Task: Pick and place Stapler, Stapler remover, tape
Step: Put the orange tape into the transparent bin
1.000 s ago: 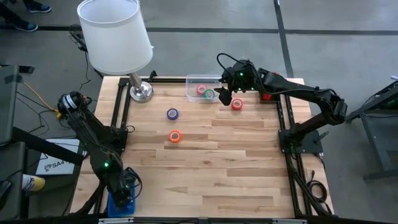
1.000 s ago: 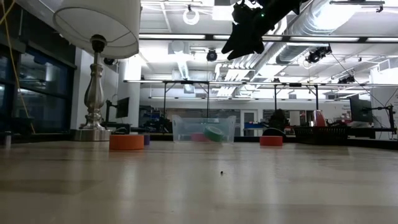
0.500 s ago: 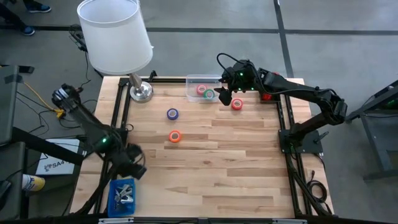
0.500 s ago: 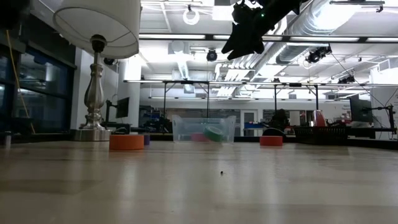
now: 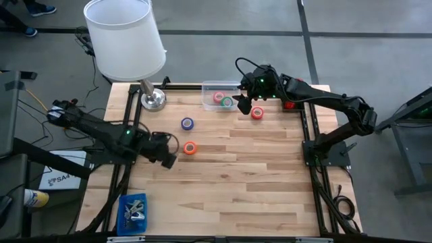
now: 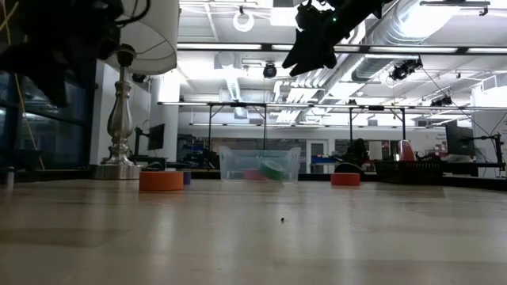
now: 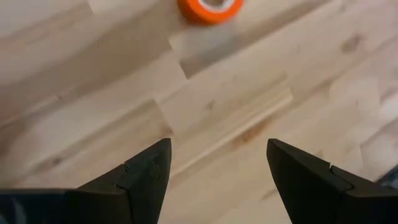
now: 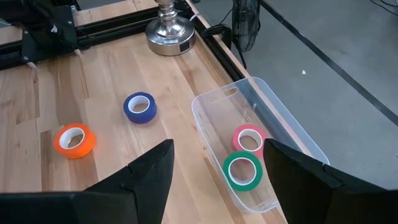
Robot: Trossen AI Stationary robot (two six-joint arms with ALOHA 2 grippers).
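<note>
My left gripper (image 5: pixel 169 158) (image 7: pixel 219 149) is open and hovers over the bare wood just to the near-left of the orange tape roll (image 5: pixel 190 148) (image 7: pixel 210 7), which lies flat on the table. A purple-blue roll (image 5: pixel 187 123) and a red roll (image 5: pixel 257 113) also lie flat. A pink roll (image 8: pixel 250 138) and a green roll (image 8: pixel 242 171) sit in the clear bin (image 5: pixel 210 86). My right gripper (image 5: pixel 243 104) (image 8: pixel 217 149) is open, held high by the bin's right end. A red bit (image 5: pixel 289 104) shows under the right arm; the stapler is otherwise hidden.
A table lamp (image 5: pixel 152 98) with a wide white shade (image 5: pixel 125 37) stands at the far-left corner. A small blue bin (image 5: pixel 133 209) with silvery claw pieces sits on the table at its near-left corner. Bare wood fills the table's middle and near half.
My left arm has swung up from over the blue bin at the near-left corner and reached right and toward the far edge, ending close to the orange roll. The right arm and all rolls have stayed put.
</note>
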